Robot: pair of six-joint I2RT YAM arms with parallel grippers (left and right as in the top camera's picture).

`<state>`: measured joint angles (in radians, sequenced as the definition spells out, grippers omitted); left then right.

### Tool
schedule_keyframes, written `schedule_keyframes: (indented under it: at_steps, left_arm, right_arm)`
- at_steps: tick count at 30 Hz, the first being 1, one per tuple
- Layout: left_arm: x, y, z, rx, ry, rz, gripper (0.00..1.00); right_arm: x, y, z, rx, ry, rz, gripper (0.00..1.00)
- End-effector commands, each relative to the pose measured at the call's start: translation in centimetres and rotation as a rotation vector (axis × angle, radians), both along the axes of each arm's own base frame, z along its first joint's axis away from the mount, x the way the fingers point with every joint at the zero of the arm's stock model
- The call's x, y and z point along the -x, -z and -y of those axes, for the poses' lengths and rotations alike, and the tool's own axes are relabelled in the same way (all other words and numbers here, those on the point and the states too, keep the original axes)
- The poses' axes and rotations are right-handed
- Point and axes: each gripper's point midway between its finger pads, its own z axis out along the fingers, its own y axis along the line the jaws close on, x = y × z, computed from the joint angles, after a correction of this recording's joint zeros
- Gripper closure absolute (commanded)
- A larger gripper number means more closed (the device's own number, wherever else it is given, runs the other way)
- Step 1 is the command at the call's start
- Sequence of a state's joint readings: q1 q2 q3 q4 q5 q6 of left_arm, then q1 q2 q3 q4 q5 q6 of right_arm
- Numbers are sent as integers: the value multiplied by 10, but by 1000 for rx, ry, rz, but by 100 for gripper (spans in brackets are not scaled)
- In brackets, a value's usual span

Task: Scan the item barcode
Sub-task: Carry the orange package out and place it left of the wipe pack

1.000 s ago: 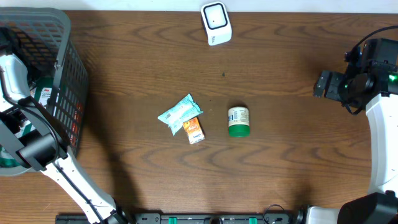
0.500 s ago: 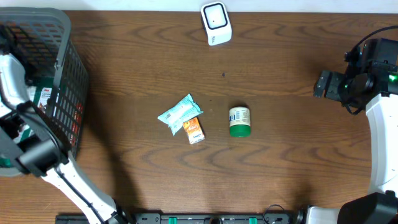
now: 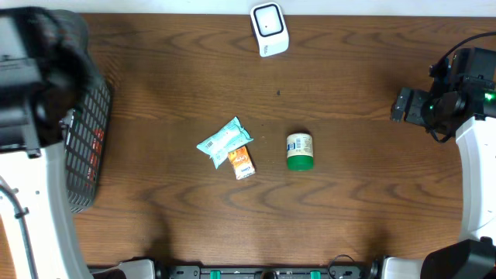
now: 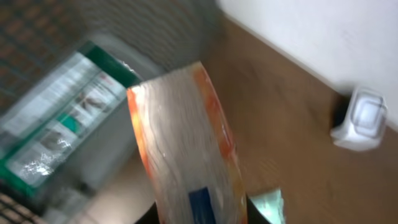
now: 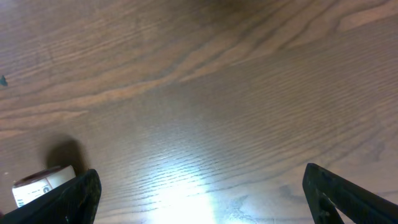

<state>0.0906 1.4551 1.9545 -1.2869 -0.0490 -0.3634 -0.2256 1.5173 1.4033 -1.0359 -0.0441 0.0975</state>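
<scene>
A flat packet (image 4: 183,149) with orange edges is gripped by the left gripper (image 4: 199,214), whose jaws are closed on its lower end. It is held above the basket (image 3: 85,139) at the left side of the table (image 3: 155,77), probably so that it can be carried free of the basket wall. Whether a barcode is on the visible face cannot be told, because the view is blurred. The scanner (image 3: 269,29) stands at the far edge, well apart from the packet. The right gripper (image 5: 199,193) is held wide open and empty at the right side, out of the way. A pouch (image 3: 224,140), a small box (image 3: 242,162) and a jar (image 3: 298,150) are laid near each other in the middle.
</scene>
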Motion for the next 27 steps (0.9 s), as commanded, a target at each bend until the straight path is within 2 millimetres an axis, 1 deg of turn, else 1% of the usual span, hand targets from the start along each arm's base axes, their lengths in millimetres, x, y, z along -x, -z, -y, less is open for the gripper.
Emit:
schedule_keyframes:
  at_steps: [1, 3, 4, 5, 7, 9, 13, 15, 16, 19, 22, 27]
  left_arm:
    - [-3, 40, 64, 28, 225, -179, 84]
    - [0, 60, 80, 13, 291, -278, 84]
    - [7, 91, 91, -7, 354, -443, 84]
    - [10, 103, 92, -11, 366, -508, 84]
    - [14, 136, 93, -9, 402, -684, 84]
    - [14, 159, 97, 0, 452, -789, 84]
    - [8, 207, 122, 120, 620, -936, 84]
    - [5, 231, 123, 129, 648, -1004, 84]
    - [2, 246, 122, 134, 650, -1039, 83]
    - [-6, 277, 121, 131, 643, -1081, 83]
    - [-12, 292, 122, 132, 642, -1084, 83]
    - [-22, 298, 122, 113, 643, -1048, 83]
  right_arm:
    - [-1, -2, 2, 13, -4, 1, 1]
    - [-1, -2, 2, 13, -4, 1, 1]
    - [-1, -2, 2, 13, -4, 1, 1]
    - [-1, -2, 2, 13, -4, 2, 1]
    - [-1, -2, 2, 13, -4, 1, 1]
    - [-1, -2, 2, 13, -4, 1, 1]
    - [-1, -2, 2, 13, -4, 2, 1]
    - [-1, -2, 2, 13, -4, 1, 1]
    - [-1, -2, 2, 13, -4, 1, 1]
    - [-1, -2, 2, 13, -4, 1, 1]
    - [-1, -2, 2, 13, -4, 1, 1]
    - [-1, -2, 2, 13, -4, 2, 1]
